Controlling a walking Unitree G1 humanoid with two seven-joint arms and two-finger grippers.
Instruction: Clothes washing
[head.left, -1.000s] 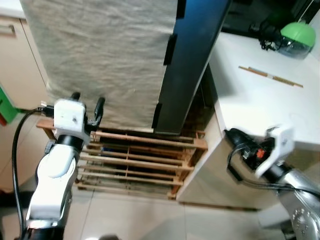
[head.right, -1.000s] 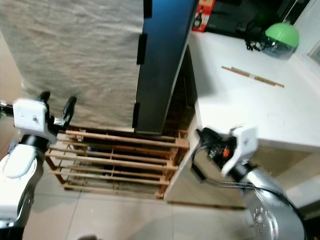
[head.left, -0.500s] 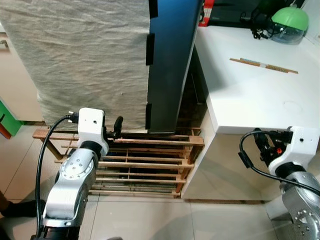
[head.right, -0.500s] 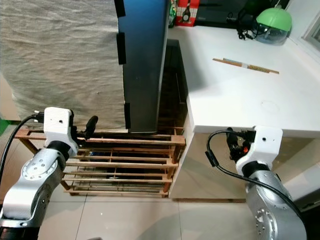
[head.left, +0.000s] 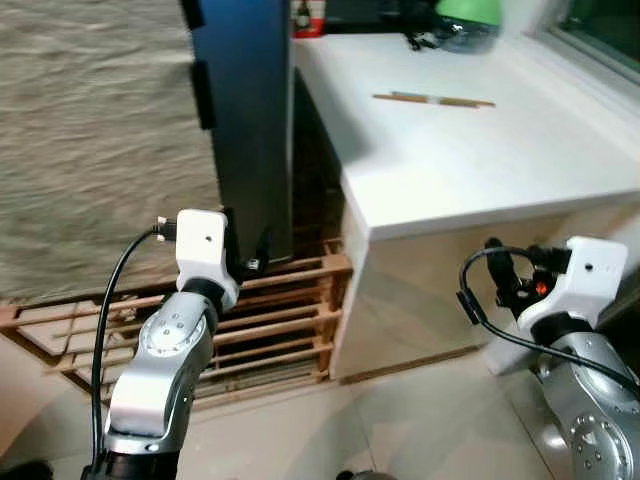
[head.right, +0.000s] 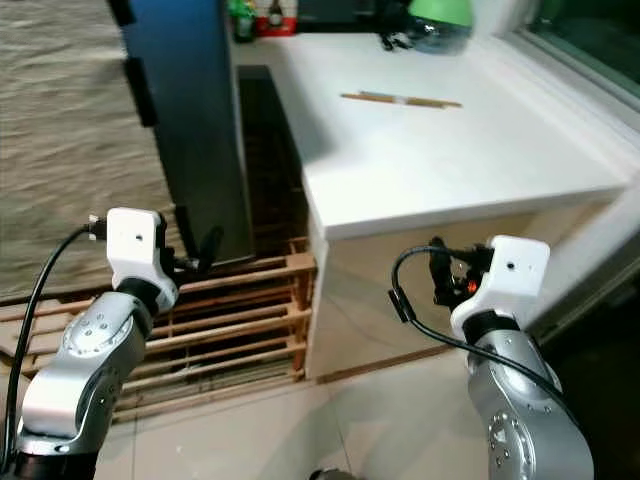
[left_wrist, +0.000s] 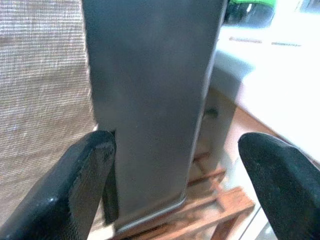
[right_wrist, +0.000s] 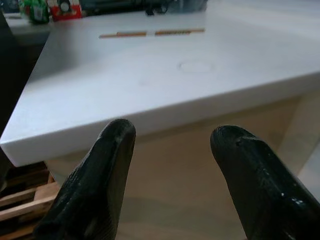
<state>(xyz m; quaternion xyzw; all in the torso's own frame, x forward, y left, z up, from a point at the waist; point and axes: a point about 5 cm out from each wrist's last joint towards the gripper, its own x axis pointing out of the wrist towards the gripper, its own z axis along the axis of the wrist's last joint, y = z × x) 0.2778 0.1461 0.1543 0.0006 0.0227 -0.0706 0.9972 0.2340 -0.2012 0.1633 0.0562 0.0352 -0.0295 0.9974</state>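
Note:
A beige woven cloth hangs at the left, beside a tall dark panel. My left gripper is open and empty, held low and pointing at the foot of that panel; its fingers sit just above a wooden slatted rack. My right gripper is also open and empty. It points at the front edge of a white counter and hangs in front of and a little above that edge.
On the counter lie a thin wooden stick and, at the back, a green-topped object with black cables. Bottles and a red box stand behind the panel. Tiled floor lies in front of the counter.
The whole picture has slid left, so the camera has turned right toward the counter. My left gripper now sits closer to the dark panel's foot. Both grippers remain open.

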